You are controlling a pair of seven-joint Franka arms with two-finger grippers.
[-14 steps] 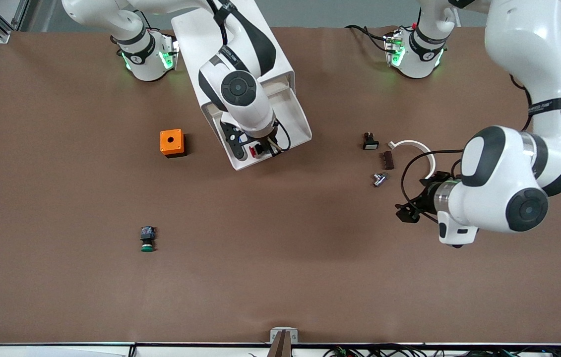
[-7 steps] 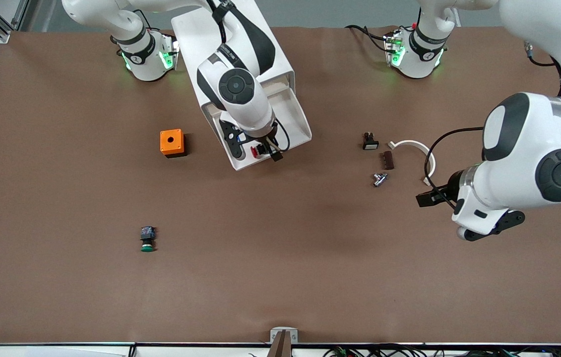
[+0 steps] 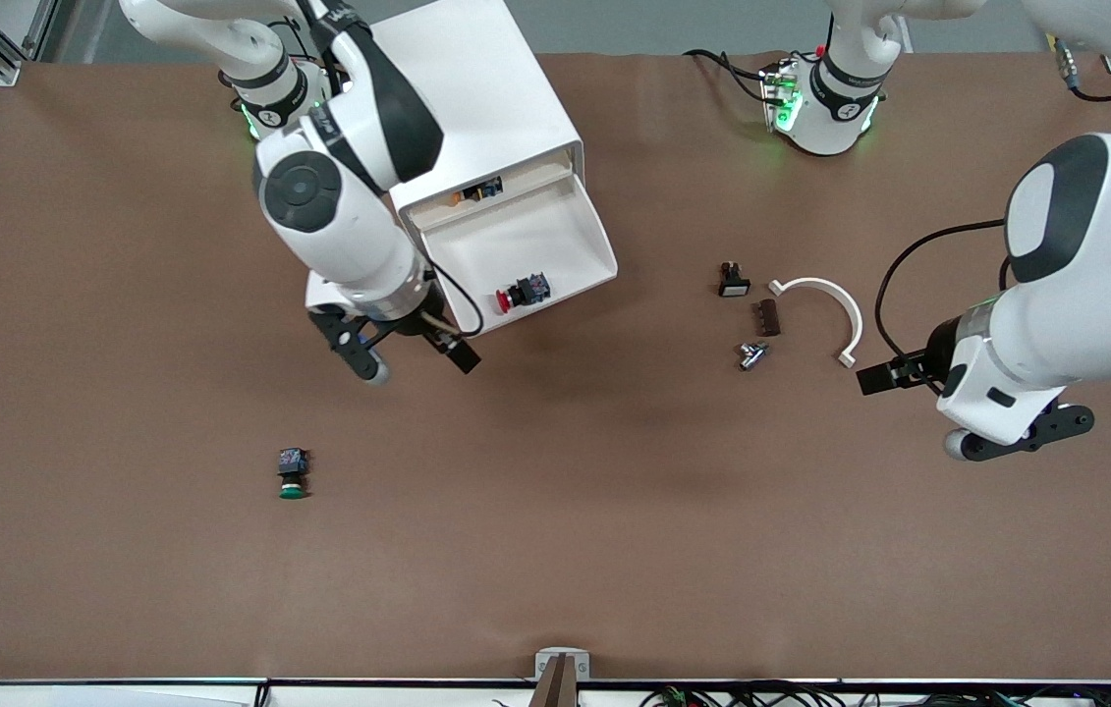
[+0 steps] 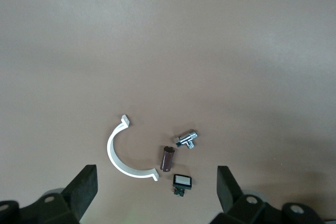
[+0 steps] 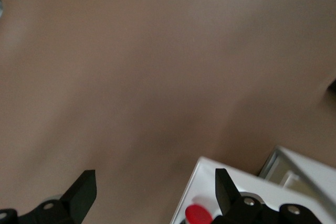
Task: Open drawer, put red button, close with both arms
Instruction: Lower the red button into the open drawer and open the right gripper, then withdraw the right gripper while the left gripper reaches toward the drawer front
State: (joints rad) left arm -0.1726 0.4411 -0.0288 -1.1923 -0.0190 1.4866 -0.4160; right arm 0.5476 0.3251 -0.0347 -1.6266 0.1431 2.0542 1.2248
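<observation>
The small red-capped push-button with its black blocky body (image 3: 522, 292) lies on its side inside the wide shallow white tray drawer (image 3: 583, 228), which stands pulled out from the white cabinet (image 3: 476, 88). The right arm's black two-finger gripper (image 3: 417, 357) hangs over the brown table (image 3: 555, 511) at about seven o'clock from the button, its fingers (image 5: 84, 192) spread wide and holding nothing. The left arm's black gripper (image 4: 155, 195) is over the table by the curved white plastic clip (image 3: 825, 304), at roughly five o'clock from it, jaws likewise wide apart and empty. A green-capped button (image 3: 292, 473) lies nearer the front camera.
</observation>
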